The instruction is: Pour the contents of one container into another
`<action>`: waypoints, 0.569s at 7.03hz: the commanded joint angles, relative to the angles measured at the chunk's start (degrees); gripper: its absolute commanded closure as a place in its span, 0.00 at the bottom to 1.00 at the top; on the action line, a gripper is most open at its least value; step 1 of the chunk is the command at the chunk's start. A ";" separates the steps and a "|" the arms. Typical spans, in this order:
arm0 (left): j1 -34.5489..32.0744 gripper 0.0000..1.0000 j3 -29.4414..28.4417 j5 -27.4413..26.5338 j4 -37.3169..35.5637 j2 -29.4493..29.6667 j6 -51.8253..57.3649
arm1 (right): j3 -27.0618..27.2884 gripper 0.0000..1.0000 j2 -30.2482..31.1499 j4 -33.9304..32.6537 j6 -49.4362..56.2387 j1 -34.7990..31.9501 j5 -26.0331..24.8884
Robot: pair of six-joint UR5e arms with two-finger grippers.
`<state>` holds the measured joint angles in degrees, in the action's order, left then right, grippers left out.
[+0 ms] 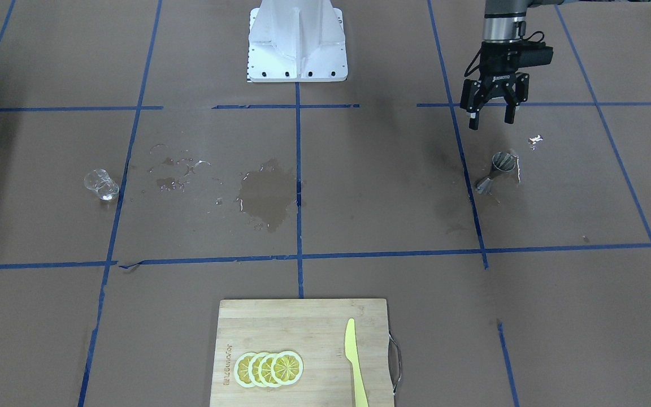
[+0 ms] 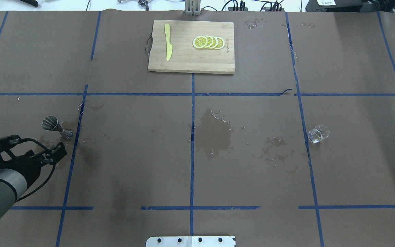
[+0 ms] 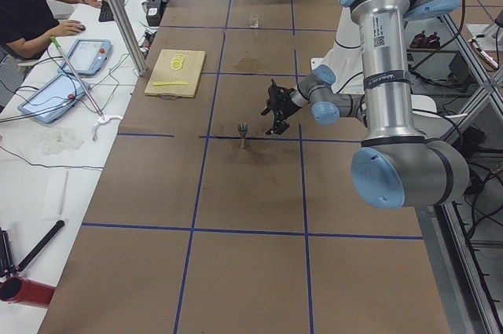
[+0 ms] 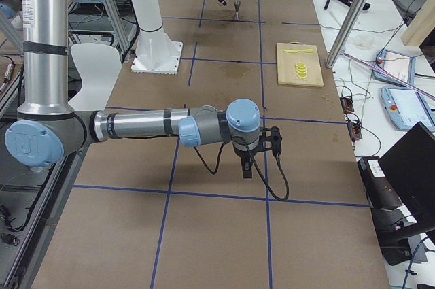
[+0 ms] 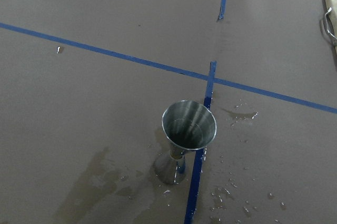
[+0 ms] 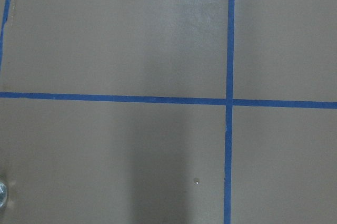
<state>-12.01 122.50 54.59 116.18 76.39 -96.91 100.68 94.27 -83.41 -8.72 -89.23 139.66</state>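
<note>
Nothing is being poured right now. The left gripper (image 1: 492, 116) hangs in the air near the jigger (image 1: 498, 169). Its fingers are apart and hold nothing. The jigger stands upright on a blue tape line, near the robot's left end of the worktop (image 1: 393, 186). The glass (image 1: 101, 185) stands well apart from it, toward the right end. The right gripper (image 4: 245, 166) is low over bare paper, and you cannot tell if it is apart or together.

The jigger looks empty to me, and I cannot tell how much is in the glass. A puddle (image 1: 266, 198) lies mid-worktop, with drops near the glass. So I think you must lift and tip a container to get a clean pour.

The jigger is shiny metal, two cones joined at a thin waist. The glass is small, round and clear. The brown paper goes dark where it is wet.
</note>
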 commanded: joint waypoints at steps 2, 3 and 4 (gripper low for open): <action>0.76 0.00 -10.15 -13.86 -1.48 6.13 -0.91 | 1.00 0.00 -0.06 0.35 -4.36 1.25 0.00; 0.76 0.00 -12.70 -16.59 -1.48 6.66 -1.09 | 1.88 0.00 -0.06 0.27 -4.82 1.34 0.08; 0.76 0.01 -14.12 -17.31 -1.48 6.75 -1.09 | 2.23 0.00 0.03 0.18 -4.91 1.43 0.17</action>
<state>-11.26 110.65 39.24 114.72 82.71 -97.93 102.29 94.24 -83.16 -13.11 -87.94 139.74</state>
